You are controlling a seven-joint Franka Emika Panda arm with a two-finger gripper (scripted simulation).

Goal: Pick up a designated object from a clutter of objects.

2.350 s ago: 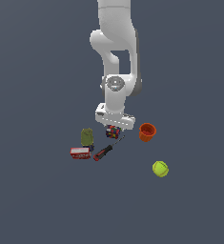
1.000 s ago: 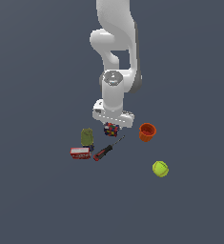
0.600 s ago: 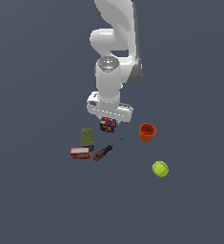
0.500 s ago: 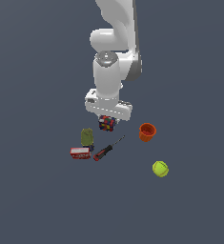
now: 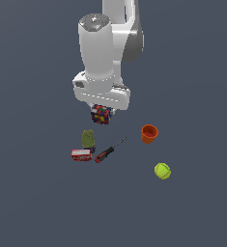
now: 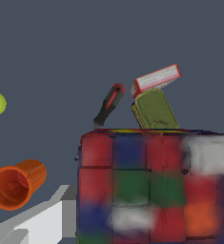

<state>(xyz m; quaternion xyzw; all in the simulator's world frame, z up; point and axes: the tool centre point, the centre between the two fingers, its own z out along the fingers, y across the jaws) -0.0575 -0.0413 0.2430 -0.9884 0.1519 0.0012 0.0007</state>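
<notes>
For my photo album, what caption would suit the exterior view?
Robot gripper lifts a multicoloured puzzle cube above a can, box, screwdriver, cup and ball.

The white arm hangs straight down from above, wrist vertical, with the gripper (image 5: 102, 112) raised clear of the floor. Its fingers are closed on the puzzle cube (image 5: 101, 115).
</notes>
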